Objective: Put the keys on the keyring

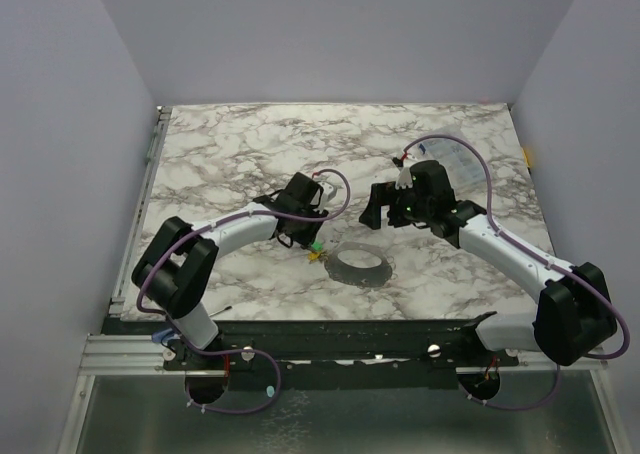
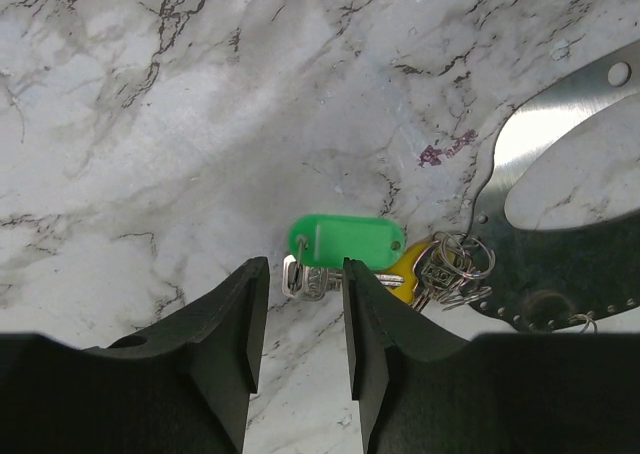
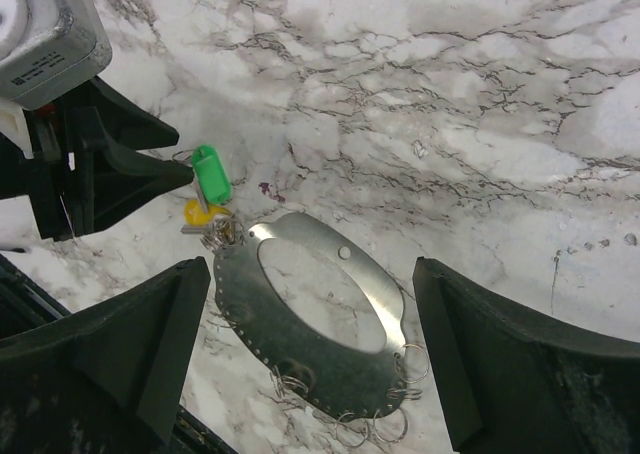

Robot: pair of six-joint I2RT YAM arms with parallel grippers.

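Note:
The keys lie bunched on the marble, one with a yellow head, beside a silver key and a green plastic tag. Small split rings join them to the keyring, a flat grey metal oval loop. My left gripper is low over them, its jaws partly open with the silver key's head in the gap, untouched by either pad. My right gripper hangs wide open above the keyring, holding nothing. From above, the keys sit at the keyring's left edge.
More loose split rings hang from the keyring's near rim. The left arm's fingers show at the left of the right wrist view, close to the green tag. Purple cables loop over both arms.

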